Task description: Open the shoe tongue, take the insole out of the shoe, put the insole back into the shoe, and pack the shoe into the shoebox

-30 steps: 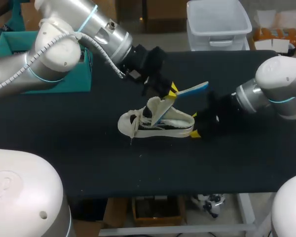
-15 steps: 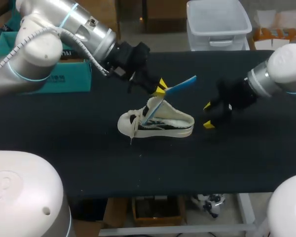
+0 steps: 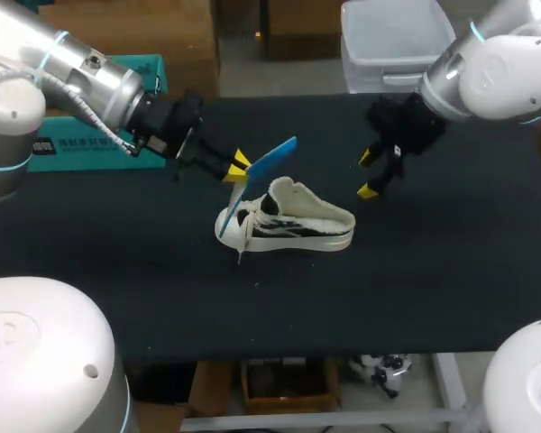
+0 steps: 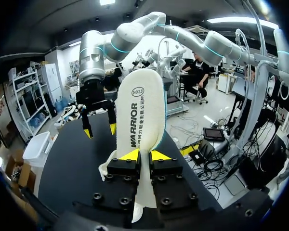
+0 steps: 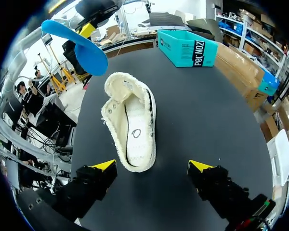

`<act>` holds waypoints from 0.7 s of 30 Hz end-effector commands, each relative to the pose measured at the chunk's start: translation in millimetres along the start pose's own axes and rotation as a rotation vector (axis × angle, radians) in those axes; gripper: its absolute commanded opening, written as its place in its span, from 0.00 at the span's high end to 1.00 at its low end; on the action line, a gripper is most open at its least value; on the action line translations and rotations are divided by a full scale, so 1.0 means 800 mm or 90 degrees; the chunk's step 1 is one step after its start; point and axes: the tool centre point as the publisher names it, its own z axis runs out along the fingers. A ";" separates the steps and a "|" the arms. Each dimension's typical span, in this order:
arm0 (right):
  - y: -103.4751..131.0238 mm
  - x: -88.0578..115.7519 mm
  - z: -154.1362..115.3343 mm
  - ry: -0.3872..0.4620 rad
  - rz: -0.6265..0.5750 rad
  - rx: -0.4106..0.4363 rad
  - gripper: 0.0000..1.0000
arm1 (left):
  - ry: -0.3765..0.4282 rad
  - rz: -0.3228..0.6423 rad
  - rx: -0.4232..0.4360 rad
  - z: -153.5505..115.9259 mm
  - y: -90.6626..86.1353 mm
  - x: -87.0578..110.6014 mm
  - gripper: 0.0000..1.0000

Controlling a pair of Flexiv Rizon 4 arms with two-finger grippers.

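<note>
While the left pincer [image 3: 239, 166] pinches the insole [image 3: 270, 161] clear of the shoe [image 3: 298, 225], the right pincer [image 3: 368, 173] hangs spread.

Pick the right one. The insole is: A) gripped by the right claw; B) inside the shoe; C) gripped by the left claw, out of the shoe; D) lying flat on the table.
C: the left claw is shut on the insole, which is out of the shoe; the right claw is open and empty.

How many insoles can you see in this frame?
1. The insole is clamped in the left hand, held in the air outside the shoe on the table. No second one shows inside the shoe.
</note>
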 end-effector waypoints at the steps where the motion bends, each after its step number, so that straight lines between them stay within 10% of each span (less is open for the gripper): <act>1: 0.023 -0.009 0.007 0.001 0.006 0.159 0.00 | -0.030 -0.007 0.017 -0.022 0.016 0.021 1.00; 21: 0.081 0.009 0.060 -0.047 -0.001 0.273 0.00 | -0.110 -0.077 0.016 -0.092 0.096 0.075 1.00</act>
